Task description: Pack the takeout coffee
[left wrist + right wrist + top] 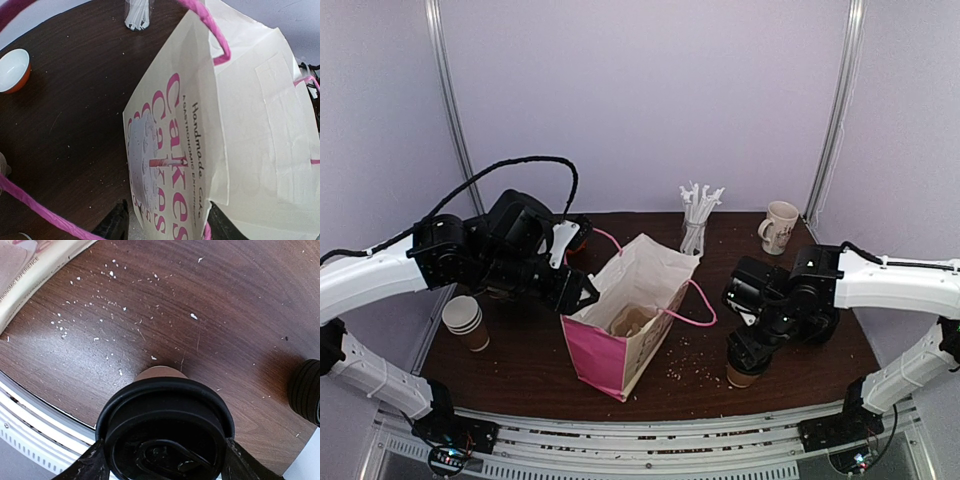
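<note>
My right gripper (pixel 165 462) sits over the takeout coffee (pixel 165 425), which stands on the dark wood-grain table (pixel 225 305) at the lower right of the top view, near the front edge. The wrist view shows its glossy round black lid filling the bottom of the frame, with a sliver of brown paper wall behind it. A finger sits hard by the rim on each side, but I cannot tell whether they squeeze it. Pale crumbs (pixel 90 315) speckle the wood at upper left. A ribbed black cylinder (pixel 306 390) shows at the right edge, and I cannot find it from above.

My left gripper (pixel 167 227) has its fingers apart on either side of the matte cream paper bag (pixel 250 125), which is printed in pink and has a twisted pink handle (pixel 220 40). The bag is not pinched. The top view shows the bag standing open mid-table and the stack of lidless cups (pixel 465 322) at left.
</note>
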Robot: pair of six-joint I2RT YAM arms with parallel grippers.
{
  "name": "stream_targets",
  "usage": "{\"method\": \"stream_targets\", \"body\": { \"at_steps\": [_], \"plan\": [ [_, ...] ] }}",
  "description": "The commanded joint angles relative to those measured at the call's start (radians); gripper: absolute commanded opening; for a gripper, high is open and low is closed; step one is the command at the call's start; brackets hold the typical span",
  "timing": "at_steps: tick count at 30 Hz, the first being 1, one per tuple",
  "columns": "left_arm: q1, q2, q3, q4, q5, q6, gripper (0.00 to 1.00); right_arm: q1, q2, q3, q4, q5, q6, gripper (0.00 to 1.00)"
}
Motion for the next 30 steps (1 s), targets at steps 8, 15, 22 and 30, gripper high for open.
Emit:
{"method": "stream_targets", "body": {
  "at_steps": [8, 15, 22, 30],
  "plan": [
    [0.004, -0.018, 0.026, 0.02, -0.006, 0.003, 0.53, 0.003, -0.103, 0.118, -0.103, 0.133, 0.066, 0.63],
    [0.004, -0.008, 0.06, 0.01, -0.003, 0.009, 0.53, 0.002, -0.155, 0.249, -0.17, 0.238, 0.129, 0.62],
    [0.004, 0.008, 0.08, 0.005, 0.0, 0.017, 0.47, 0.002, -0.173, 0.427, -0.224, 0.315, 0.163, 0.62],
    [0.004, 0.038, 0.118, -0.011, 0.002, 0.041, 0.27, 0.002, -0.19, 0.506, -0.211, 0.309, 0.167, 0.61]
  ]
}}
